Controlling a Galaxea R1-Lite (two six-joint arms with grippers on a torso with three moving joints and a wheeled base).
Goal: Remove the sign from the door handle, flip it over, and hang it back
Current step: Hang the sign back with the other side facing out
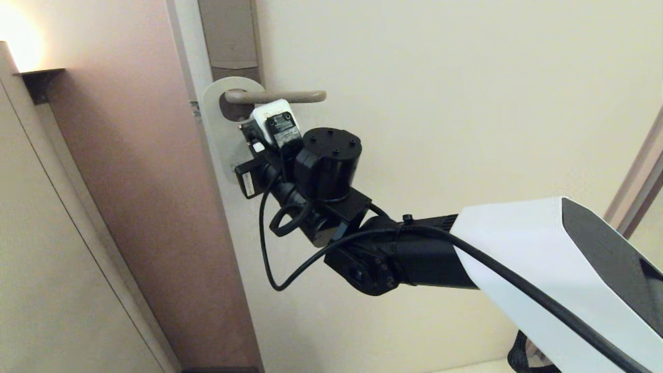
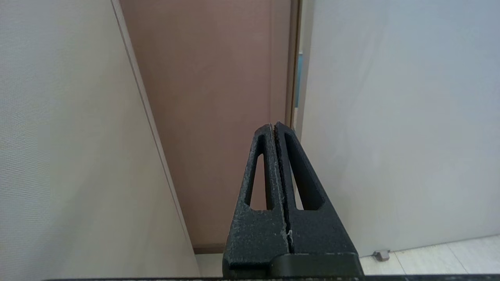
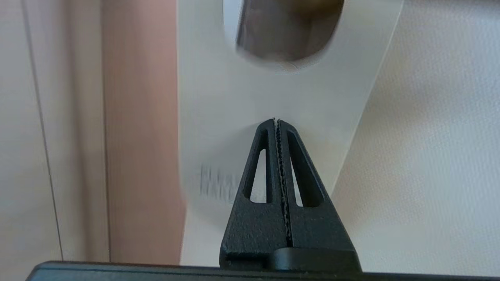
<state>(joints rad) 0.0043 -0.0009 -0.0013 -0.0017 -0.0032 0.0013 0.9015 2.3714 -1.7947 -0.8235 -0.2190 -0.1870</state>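
Cream door (image 1: 440, 103), the broadest surface, fills the field ahead of and to the outer side of the right gripper (image 3: 276, 121); this face is plain and unobstructed apart from the handle hardware. Brown door-frame strip (image 1: 150, 181) runs vertically on the gripper's other side, its edge close beside the hanging sign and bounding the lateral room there; a beige wall panel (image 1: 46, 248) lies beyond it. Right arm (image 1: 518, 259) reaches in from the lower right, its wrist raised toward the handle. Brown-grey backplate (image 1: 230, 36) stands above the gripper. The sign (image 3: 218, 105), white face outward, hangs flat against the door directly ahead of the fingertips, its oval hole looped over the door handle (image 1: 279, 96); one long edge lies near the frame strip, the other slants across open door surface. The handle projects level above the gripper, its rounded free end pointing away from the frame. Right gripper: fingers clenched together, empty, tips aimed at the sign's face below the hole; contact cannot be determined. Left gripper (image 2: 273, 127): clenched, empty, parked low facing the frame strip, well apart from the sign.
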